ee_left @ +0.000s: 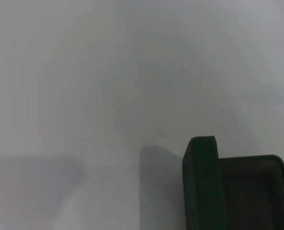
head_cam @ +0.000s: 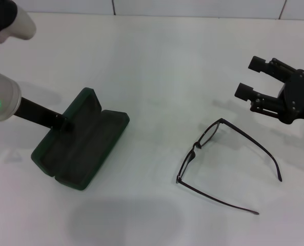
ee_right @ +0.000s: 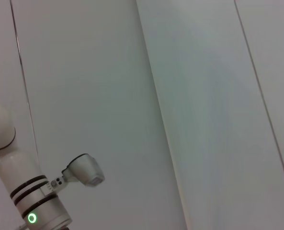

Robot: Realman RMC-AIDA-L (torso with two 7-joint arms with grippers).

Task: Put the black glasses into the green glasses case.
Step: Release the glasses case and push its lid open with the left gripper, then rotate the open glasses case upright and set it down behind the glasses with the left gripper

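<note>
The left gripper (head_cam: 59, 122) reaches in from the left edge and sits at the hinge side of the green glasses case (head_cam: 82, 141); its finger state cannot be determined. The case lies open on the white table (head_cam: 157, 66), its lid raised and its dark lining empty. The black glasses (head_cam: 221, 164) rest on the table well to the right of the case, temples unfolded. The right gripper (head_cam: 253, 78) hovers just beyond the glasses, fingers spread, holding nothing. Case opening appears complete. Remaining: grasp the glasses and place them in the case.
</note>
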